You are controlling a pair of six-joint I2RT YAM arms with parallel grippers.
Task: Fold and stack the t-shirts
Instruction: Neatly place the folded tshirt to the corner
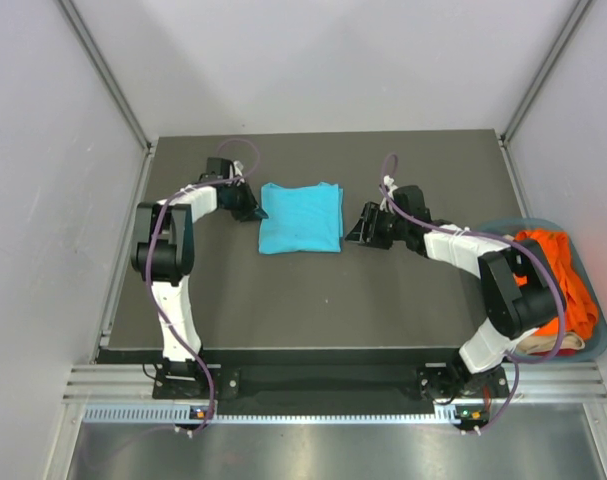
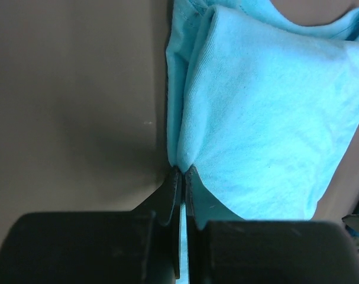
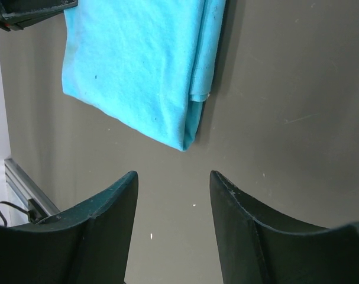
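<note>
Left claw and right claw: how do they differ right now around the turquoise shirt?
The left claw is shut, pinching the edge of the folded turquoise t-shirt; the right claw stands open and holds nothing. The left claw touches the shirt at its left side; the right claw sits apart from its right side, over bare table. Both are black and low, flanking the shirt.

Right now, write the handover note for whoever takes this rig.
Left end effector: shut, pinching the left edge of the folded turquoise t-shirt.
Right end effector: open, empty, just off the shirt's right edge.
Done: turquoise shirt lies folded at mid-table.
To do: orange t-shirt sits unfolded in the basket at right; fold it and stack.
</note>
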